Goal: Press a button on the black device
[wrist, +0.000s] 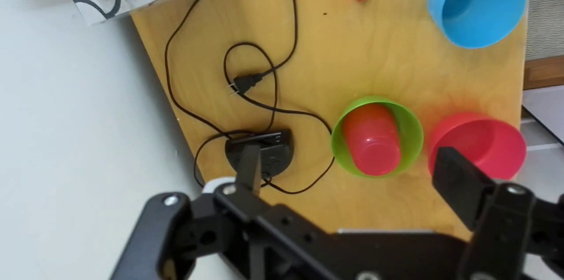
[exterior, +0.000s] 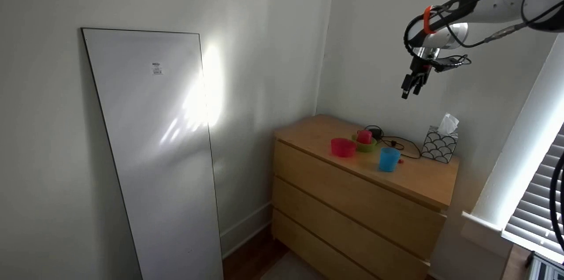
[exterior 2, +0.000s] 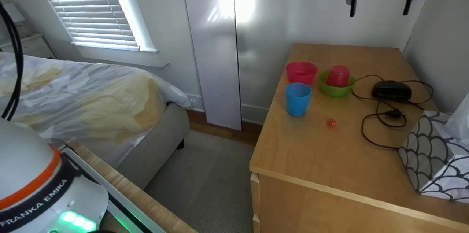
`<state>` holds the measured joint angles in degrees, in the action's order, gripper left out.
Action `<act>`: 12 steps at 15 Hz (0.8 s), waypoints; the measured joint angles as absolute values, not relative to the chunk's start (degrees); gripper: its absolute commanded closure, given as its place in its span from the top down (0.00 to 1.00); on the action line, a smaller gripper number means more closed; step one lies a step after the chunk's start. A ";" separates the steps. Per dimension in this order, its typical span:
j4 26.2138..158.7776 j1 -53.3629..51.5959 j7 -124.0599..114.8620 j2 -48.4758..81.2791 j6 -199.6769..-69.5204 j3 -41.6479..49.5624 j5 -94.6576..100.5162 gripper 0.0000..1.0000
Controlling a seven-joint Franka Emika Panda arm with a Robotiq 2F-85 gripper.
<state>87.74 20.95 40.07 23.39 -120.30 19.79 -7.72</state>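
The black device (exterior 2: 391, 90) is a small rounded box with a cord, lying on the wooden dresser top near the wall. It also shows in an exterior view (exterior: 375, 132), partly behind the cups. In the wrist view the black device (wrist: 276, 153) is partly covered by one finger; its buttons are too small to tell apart. My gripper (exterior 2: 379, 14) is open, with nothing between its fingers, high above the dresser. It also shows in an exterior view (exterior: 410, 93) and in the wrist view (wrist: 348, 151), pointing down and apart from the device.
On the dresser (exterior 2: 311, 148) stand a blue cup (exterior 2: 298, 99), a pink bowl (exterior 2: 301, 72) and a green bowl (exterior 2: 334, 91) holding a red cup (exterior 2: 338, 75). A red die (exterior 2: 331, 122), a loose cord with plug (exterior 2: 394, 113) and a tissue box (exterior 2: 428, 152) lie nearby. A wall is behind.
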 measured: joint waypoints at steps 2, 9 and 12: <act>84.86 22.27 40.03 25.94 -119.58 19.16 -8.14 1.00; 82.46 23.54 39.62 27.00 -119.03 16.74 -7.59 1.00; 79.13 24.04 37.60 30.11 -119.02 14.53 -7.59 1.00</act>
<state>79.13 24.04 37.60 30.11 -119.02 14.53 -7.59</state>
